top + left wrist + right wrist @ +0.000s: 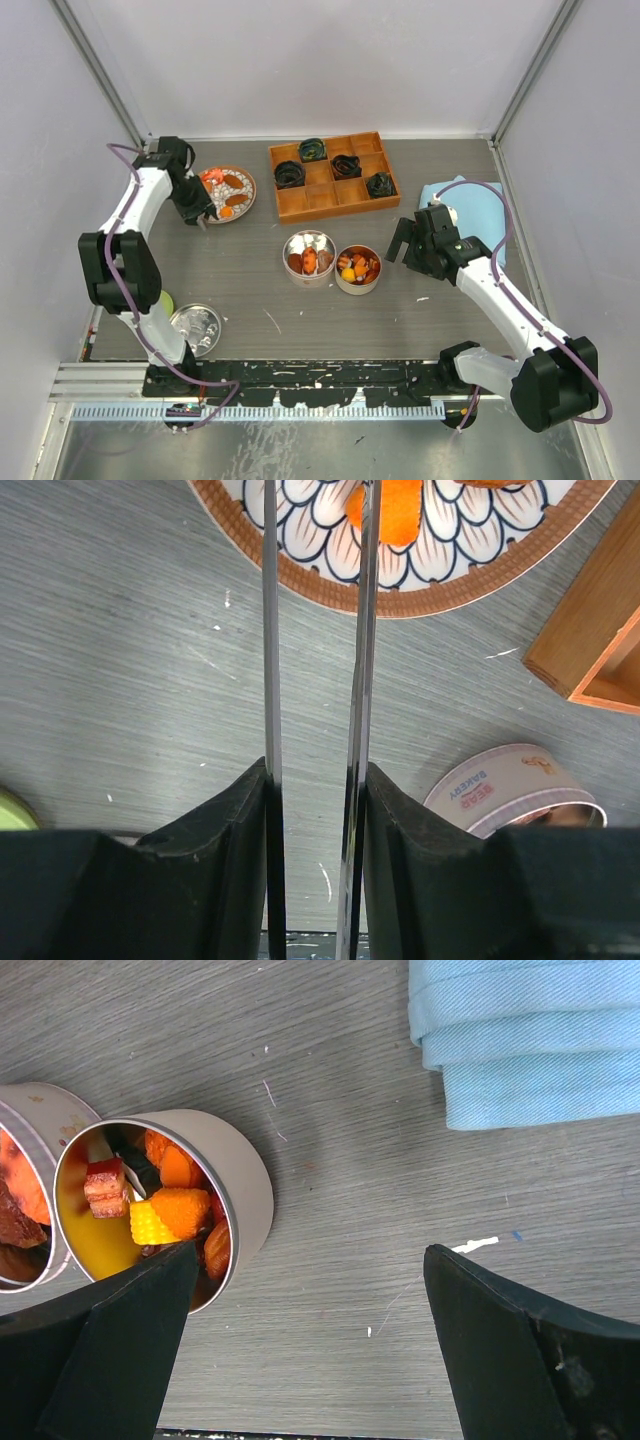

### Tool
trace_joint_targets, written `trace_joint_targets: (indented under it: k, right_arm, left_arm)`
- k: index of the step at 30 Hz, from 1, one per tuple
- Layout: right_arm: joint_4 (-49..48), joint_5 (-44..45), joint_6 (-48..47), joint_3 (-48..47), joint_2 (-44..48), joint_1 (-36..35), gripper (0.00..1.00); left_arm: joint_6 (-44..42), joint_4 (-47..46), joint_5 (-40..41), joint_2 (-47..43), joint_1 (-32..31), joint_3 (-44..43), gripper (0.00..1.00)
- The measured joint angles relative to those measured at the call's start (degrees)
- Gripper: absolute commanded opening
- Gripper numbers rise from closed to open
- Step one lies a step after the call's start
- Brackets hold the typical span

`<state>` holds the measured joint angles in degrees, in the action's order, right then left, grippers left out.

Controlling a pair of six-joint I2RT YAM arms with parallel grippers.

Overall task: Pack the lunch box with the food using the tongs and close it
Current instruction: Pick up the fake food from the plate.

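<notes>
My left gripper (315, 770) is partly open around the tongs (270, 630), its pads pressing the outsides of the two thin silver arms, which stand slightly apart. The tong tips reach over the patterned plate (300, 565), next to an orange piece of food (400, 505); whether they touch it is cut off at the top of the view. From above, that gripper (197, 207) sits at the plate's (247, 199) left rim. The lunch box is two round tins (309, 257) (358, 269) side by side, both holding food (170, 1205). My right gripper (310, 1255) hangs open and empty just right of the tins.
A wooden compartment tray (333, 175) with dark coiled lumps stands behind the tins. A folded blue cloth (475, 205) lies at the right. A round silver lid (197, 326) and a green object (166, 300) lie near the left arm's base.
</notes>
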<state>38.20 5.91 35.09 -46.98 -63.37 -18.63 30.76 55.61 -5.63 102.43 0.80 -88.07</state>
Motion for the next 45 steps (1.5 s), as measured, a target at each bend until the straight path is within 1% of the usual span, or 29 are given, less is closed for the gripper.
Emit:
trace_joint_targets:
  k: [7,13,20,25,33,38,45]
  right_arm:
    - [-0.02,-0.02,-0.44,0.0,0.0,0.0,1.0]
    - [-0.02,-0.02,-0.5,0.0,0.0,0.0,1.0]
    - [-0.02,-0.02,-0.52,0.0,0.0,0.0,1.0]
    - [-0.02,-0.02,-0.55,0.0,0.0,0.0,1.0]
    - [-0.02,-0.04,-0.55,0.0,-0.02,0.0,1.0]
    - [-0.04,-0.04,-0.55,0.0,-0.04,0.0,1.0]
    - [-0.04,-0.04,-0.55,0.0,-0.04,0.0,1.0]
  left_arm:
    - [-3.26,1.9,1.81,-1.07,0.02,-0.63,0.39]
    - [-6.97,2.05,1.51,-0.94,0.02,-0.83,0.39]
    - [-10.99,2.73,1.75,2.4,0.02,-2.56,0.39]
    - [-13.49,3.48,2.91,2.99,0.02,-2.93,0.4]
    - [-15.76,4.04,3.1,2.4,0.02,-3.91,0.41]
    - [-16.94,4.15,4.87,2.1,0.02,-5.57,0.41]
    - [-18.56,4.0,6.91,2.36,0.02,-5.57,0.41]
